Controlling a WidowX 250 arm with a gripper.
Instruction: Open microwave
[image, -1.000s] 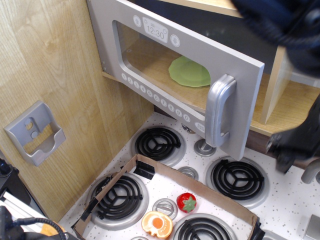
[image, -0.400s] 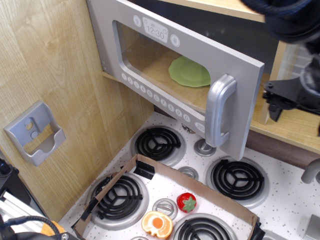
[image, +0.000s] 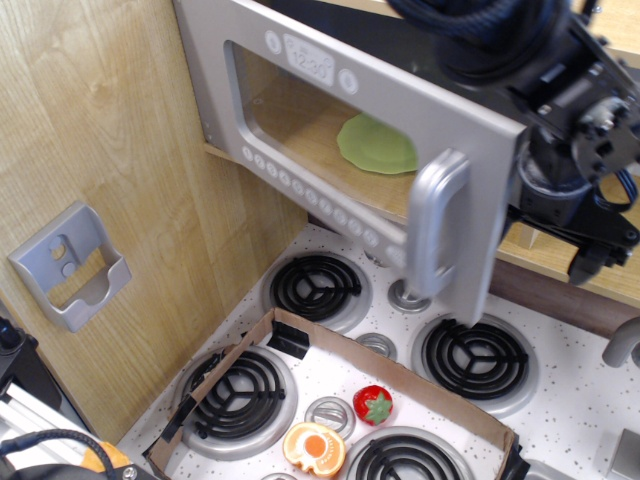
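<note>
The grey toy microwave (image: 400, 110) hangs at the top, with its windowed door swung partly open towards me. The silver vertical handle (image: 437, 232) is on the door's right edge. The clock face (image: 310, 65) reads 12:30, and white round buttons (image: 300, 185) run along the door's lower edge. A green plate (image: 377, 143) lies inside. My black gripper (image: 562, 215) is just right of and behind the door's free edge, close to it. One fingertip (image: 590, 262) shows below; the rest is hidden by the door and wrist, so I cannot tell how the jaws stand.
Below is a white toy stove with black coil burners (image: 317, 285). A cardboard tray (image: 400, 375) holds a red strawberry (image: 373, 404) and an orange toy (image: 314, 448). A grey holder (image: 70, 265) is fixed to the wooden wall on the left. A wooden shelf (image: 600, 285) runs behind the gripper.
My gripper has come up from low at the right and in to the left, right behind the door's free edge. The door and handle now look slightly blurred.
</note>
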